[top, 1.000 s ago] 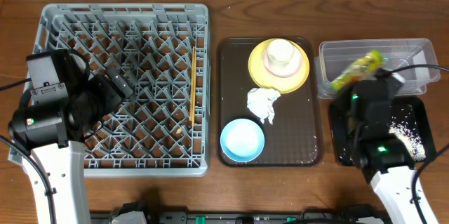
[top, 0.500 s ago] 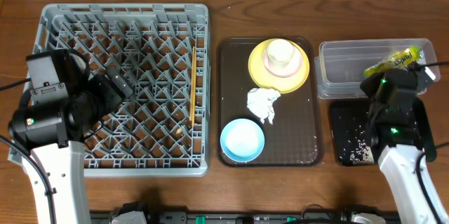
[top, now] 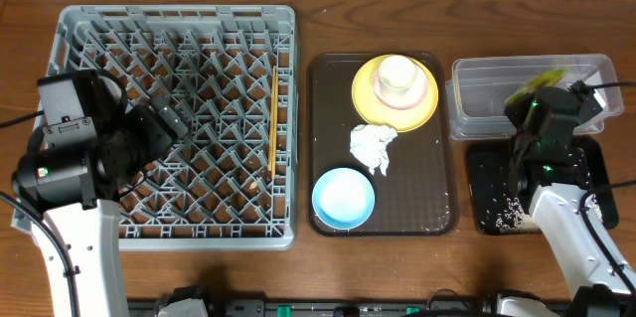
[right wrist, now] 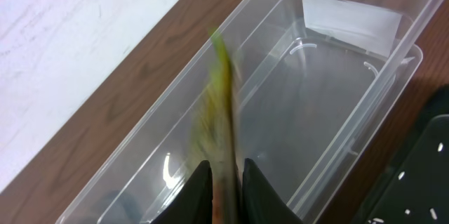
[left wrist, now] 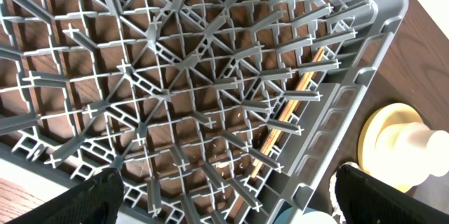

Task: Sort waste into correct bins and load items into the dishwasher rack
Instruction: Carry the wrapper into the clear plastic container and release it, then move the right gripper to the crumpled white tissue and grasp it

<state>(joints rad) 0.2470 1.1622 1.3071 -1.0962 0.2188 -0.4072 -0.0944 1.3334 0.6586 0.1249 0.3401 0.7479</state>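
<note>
Overhead view. Shows the small yellow-green snack packet (top: 543,82) above the right half of the clear plastic rectangular tub (top: 477,108), leaving the right gripper (top: 535,100) and smeared by blur. Puts the shallow black rectangular tray (top: 487,193) just in front of that tub, with loose white rice-like scraps (top: 512,220) near its front edge. Keeps a crumpled white paper napkin (top: 373,146), a round yellow plate (top: 363,98) and a light blue bowl (top: 344,198) on the dark brown serving tray (top: 437,208), well apart from both grippers. Sets the left gripper (top: 167,123) over the large square grey plastic rack (top: 179,19), with thin wooden chopsticks (top: 272,123) lying along the rack's right side.

Left wrist view. Looks down onto the rack's pegs. Catches one dark fingertip in each lower corner, spread wide with nothing between them. Places the chopsticks off toward the rack wall, clear of both fingertips.

Right wrist view. Shows two dark fingers (right wrist: 261,189) drawn almost together, with the packet coming loose from between them over the tub's open inside. Reads as the packet being let go, as the fingers open. Judged light, thin and floppy, with a slick film surface likely to slide under a loose hold. Best taken across a flat end or sealed edge. Unlikely to break, but likely to flutter sideways if let go from high up.
</note>
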